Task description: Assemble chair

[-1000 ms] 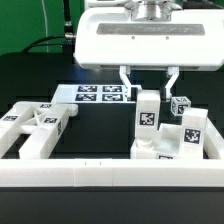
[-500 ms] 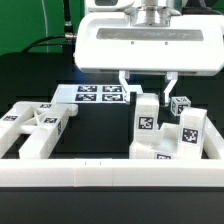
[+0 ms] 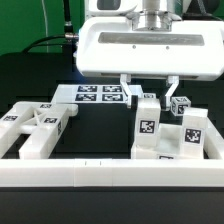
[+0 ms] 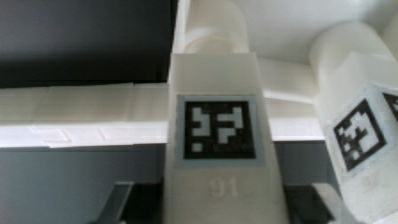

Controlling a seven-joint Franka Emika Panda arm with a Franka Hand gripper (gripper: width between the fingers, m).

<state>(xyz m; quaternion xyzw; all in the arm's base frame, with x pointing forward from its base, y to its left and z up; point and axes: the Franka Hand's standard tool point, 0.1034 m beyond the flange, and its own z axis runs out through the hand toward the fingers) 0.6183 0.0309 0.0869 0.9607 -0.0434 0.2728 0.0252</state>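
Black tabletop (image 3: 100, 130) bears upright chair leg (image 3: 148, 125), its top clamped within claw (image 3: 148, 89).

Black table (image 3: 100, 135) bears marker board (image 3: 100, 95) — and chair parts (image 3: 35, 130).

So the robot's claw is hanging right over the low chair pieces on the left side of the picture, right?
Not quite. The exterior view shows the gripper hanging over the upright chair piece on the exterior view's right, with a finger on either side of it. The low chair pieces lie on the exterior view's left, away from the gripper.
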